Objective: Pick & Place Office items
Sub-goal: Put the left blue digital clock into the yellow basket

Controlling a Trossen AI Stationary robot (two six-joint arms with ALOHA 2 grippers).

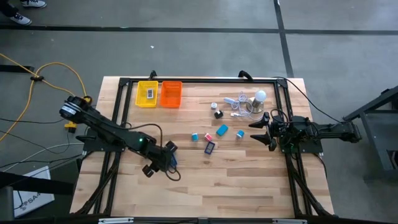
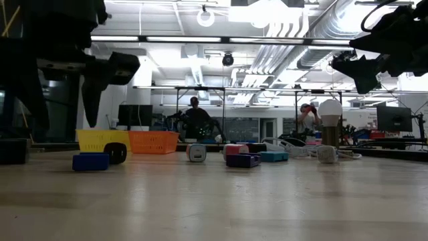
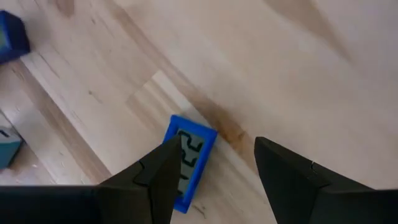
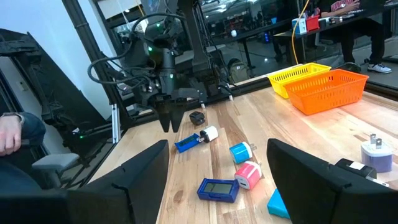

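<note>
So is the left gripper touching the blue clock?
Cannot tell. In the left wrist view one finger overlaps the blue clock, but neither contact nor gap shows plainly.

Blue clock (image 3: pixel 188 160) partly behind pincer finger (image 3: pixel 163 180)

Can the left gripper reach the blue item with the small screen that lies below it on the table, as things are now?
Probably yes. The left gripper hangs open just above the blue item with the small screen, with one finger over its edge. Bare table shows around it, with other items off to one side.
</note>
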